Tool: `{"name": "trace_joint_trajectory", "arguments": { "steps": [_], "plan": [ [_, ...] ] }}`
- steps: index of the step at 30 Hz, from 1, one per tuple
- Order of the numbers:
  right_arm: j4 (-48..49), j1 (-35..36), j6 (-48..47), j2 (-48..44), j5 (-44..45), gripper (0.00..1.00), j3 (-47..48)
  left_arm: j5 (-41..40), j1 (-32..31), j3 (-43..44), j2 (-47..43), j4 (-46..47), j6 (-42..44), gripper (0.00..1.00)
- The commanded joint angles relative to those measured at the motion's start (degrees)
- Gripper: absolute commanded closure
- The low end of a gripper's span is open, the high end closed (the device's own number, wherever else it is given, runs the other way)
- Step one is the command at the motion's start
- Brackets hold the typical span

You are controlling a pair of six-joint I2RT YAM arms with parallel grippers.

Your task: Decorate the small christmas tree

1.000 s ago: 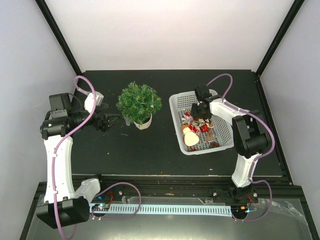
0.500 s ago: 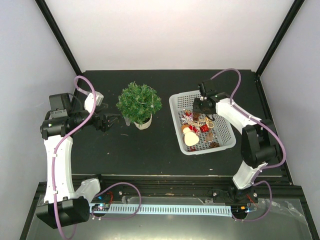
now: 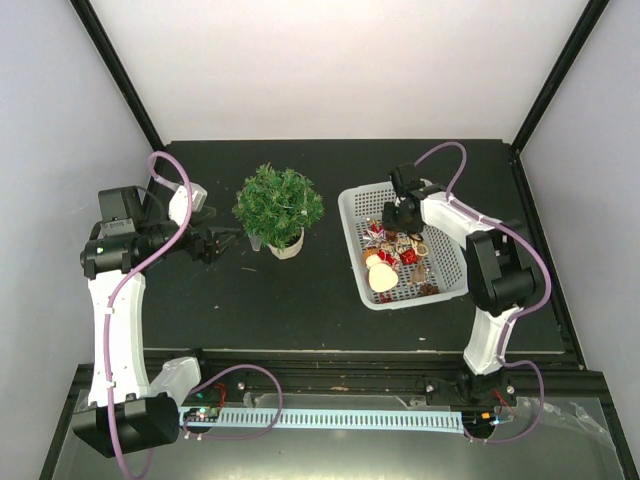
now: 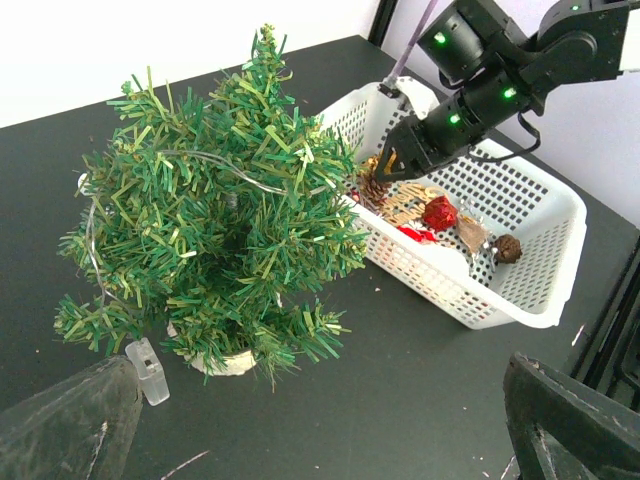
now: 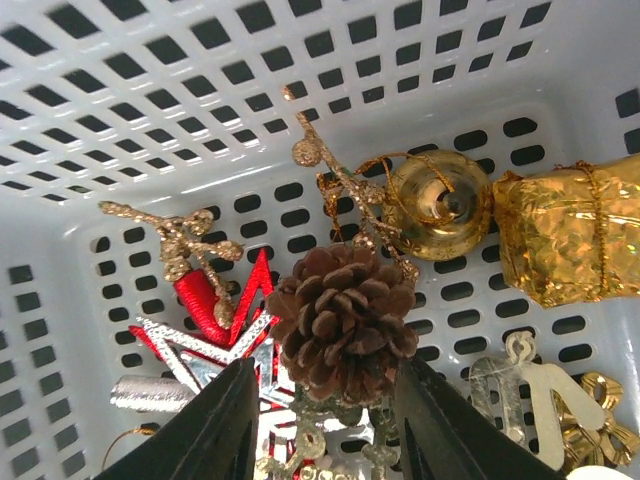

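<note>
Left tool (image 3: 215, 243) hangs released, its two fingers spread wide, just to the left of the small christmas tree (image 3: 279, 205) and pointing at it without touching. That tree stands upright in a little round white pot (image 3: 285, 247) on the black worktop (image 3: 300, 300), left of the middle and toward the back. A thin pale wire (image 4: 230, 165) loops through its green sprigs, and a small clear plastic block (image 4: 148, 370) lies on the worktop just beside the pot.

To the right of the tree, apart from it, sits a white slotted basket (image 3: 352, 215) filled with ornaments. Reaching down into the basket's far left corner, the right tool (image 3: 393, 215) is closing on a brown pine cone (image 5: 340, 320), which sits between the two black fingers (image 5: 230, 420), not yet gripped. Beneath and around the cone lie a red and silver star (image 5: 215, 320), a gold bell (image 5: 435, 205), a gold foil parcel (image 5: 560, 235) at the right, and glittery gold sprigs (image 5: 180, 235). Nearer the front of the basket a pale heart shape (image 3: 381, 277) rests among red pieces.
</note>
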Motion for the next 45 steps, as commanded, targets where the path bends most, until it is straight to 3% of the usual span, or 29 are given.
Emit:
{"name": "trace_joint_trajectory", "arguments": {
  "steps": [1, 15, 33, 45],
  "plan": [
    [0.60, -0.82, -0.09, 2.49, -1.12, 0.61, 2.04, 0.06, 0.28, -0.16, -0.67, -0.52, 0.33, 0.01],
    [2.14, -1.26, -0.16, 1.34, -3.27, 0.82, 0.72, -0.46, 0.30, -1.06, -1.04, 0.01, 0.15, 0.01],
    [0.10, -1.04, -0.99, -6.34, -2.94, 0.86, -0.77, -1.47, 0.30, -1.50, -1.68, -0.01, -0.02, 0.01],
    [-6.80, 8.31, -3.23, -19.12, 0.91, 0.87, 3.84, -1.98, 0.30, -1.48, -1.33, 0.68, -0.29, 0.01]
  ]
}}
